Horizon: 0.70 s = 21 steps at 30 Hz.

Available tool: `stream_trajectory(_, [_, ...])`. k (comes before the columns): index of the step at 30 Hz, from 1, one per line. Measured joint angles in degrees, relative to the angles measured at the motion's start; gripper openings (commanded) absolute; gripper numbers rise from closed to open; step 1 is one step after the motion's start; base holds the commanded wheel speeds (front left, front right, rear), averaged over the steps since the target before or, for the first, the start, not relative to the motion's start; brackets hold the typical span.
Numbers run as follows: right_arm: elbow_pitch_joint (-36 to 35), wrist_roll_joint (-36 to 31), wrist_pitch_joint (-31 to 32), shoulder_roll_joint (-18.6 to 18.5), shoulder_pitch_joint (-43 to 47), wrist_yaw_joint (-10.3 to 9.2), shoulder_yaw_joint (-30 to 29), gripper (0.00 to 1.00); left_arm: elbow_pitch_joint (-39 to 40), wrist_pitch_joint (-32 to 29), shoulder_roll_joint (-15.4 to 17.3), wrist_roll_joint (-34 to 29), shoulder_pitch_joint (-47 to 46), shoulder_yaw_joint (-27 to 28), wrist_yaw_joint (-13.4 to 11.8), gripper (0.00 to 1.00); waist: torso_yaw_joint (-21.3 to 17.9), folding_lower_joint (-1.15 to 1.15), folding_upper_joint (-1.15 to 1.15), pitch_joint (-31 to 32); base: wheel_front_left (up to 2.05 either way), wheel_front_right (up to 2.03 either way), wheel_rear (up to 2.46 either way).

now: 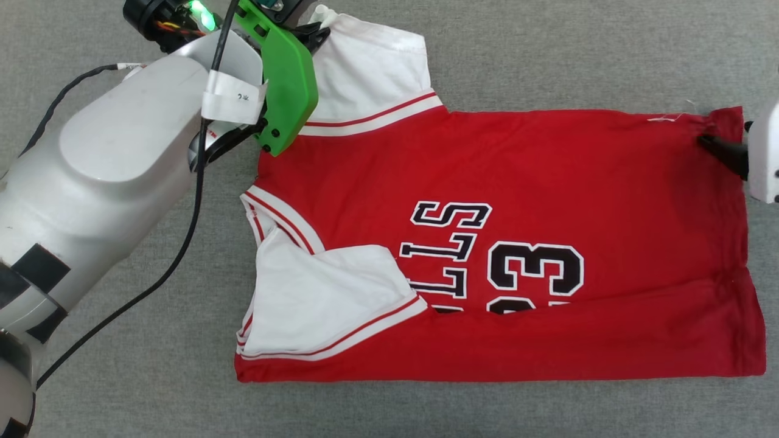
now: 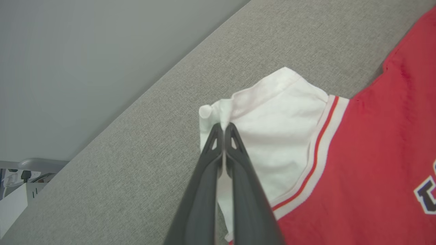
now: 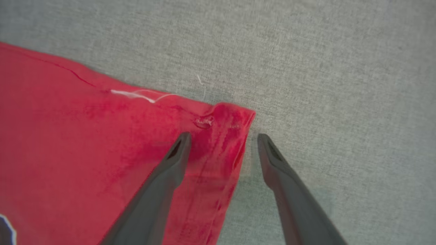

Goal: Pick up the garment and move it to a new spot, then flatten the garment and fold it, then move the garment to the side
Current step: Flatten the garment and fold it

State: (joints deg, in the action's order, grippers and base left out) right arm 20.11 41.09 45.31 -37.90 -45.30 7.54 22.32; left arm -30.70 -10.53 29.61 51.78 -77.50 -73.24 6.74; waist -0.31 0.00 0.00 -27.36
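Note:
The garment [image 1: 548, 182], a red jersey with white sleeves and black lettering, lies sideways on the grey cloth surface, its near long edge folded up over the lettering. My left gripper [image 2: 223, 126] is shut on the bunched edge of the far white sleeve [image 2: 272, 136], at the top left of the head view. My right gripper [image 3: 221, 137] is open, low over the garment's far hem corner [image 3: 231, 119]. One finger lies over the red cloth and the other over bare surface. Its dark finger [image 1: 724, 152] shows at the right edge of the head view.
The grey cloth surface [image 1: 548, 55] runs all around the garment. My left forearm [image 1: 109, 170] and its black cable [image 1: 182, 243] cross the left side. Past the surface's edge, the left wrist view shows a pale wall and a white box [image 2: 13, 204].

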Motion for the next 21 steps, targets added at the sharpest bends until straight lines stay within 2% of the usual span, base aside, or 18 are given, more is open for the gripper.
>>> stream_trajectory(6, [4.3,0.0,-0.7,-0.3,-1.0,-0.02,4.0,1.00,0.4,0.7,-0.2,0.0,-0.2,0.3,-0.2,0.00,1.3,0.00,0.00,-1.5,0.00,0.00,0.00])
stream_trajectory(8, [4.9,0.1,-1.4,-0.5,-1.4,-0.02,4.6,0.04,0.3,0.7,-0.2,0.0,-0.2,0.3,-0.2,0.00,1.4,0.00,0.00,-1.5,0.00,0.00,0.00])
stream_trajectory(9, [5.2,0.6,-2.5,-0.6,-1.5,-0.01,4.9,0.00,0.2,1.0,-0.2,0.0,-0.1,0.3,-0.2,0.00,1.4,0.00,0.00,-1.4,0.00,0.00,0.00])
stream_trajectory(15, [5.8,5.4,-10.6,-0.6,-1.0,-0.01,6.7,0.00,-0.4,2.7,-0.3,0.2,0.9,0.5,-0.8,0.00,1.0,0.00,0.00,0.6,0.00,0.00,0.00])
stream_trajectory(21, [2.9,6.8,-18.0,-2.9,3.7,-0.01,7.9,0.00,0.1,5.0,0.1,0.8,4.9,0.7,-1.9,0.00,0.7,0.00,0.00,4.4,0.00,0.00,0.00])
